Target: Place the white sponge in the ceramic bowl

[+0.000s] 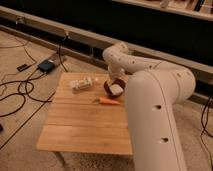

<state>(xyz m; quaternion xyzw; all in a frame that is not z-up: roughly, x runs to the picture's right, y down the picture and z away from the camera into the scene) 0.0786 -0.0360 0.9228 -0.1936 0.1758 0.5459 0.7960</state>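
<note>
White robot arm, smooth rounded shells

The arm [150,100] is showing glossy white, thick cylindrical segments joined by rounded elbows, with small dark screw holes dotting the big near segment; the gripper [113,80] is sitting over the far side of the surface.

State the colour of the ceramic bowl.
Dark maroon; the ceramic bowl sits beneath the gripper, camera view.
</note>
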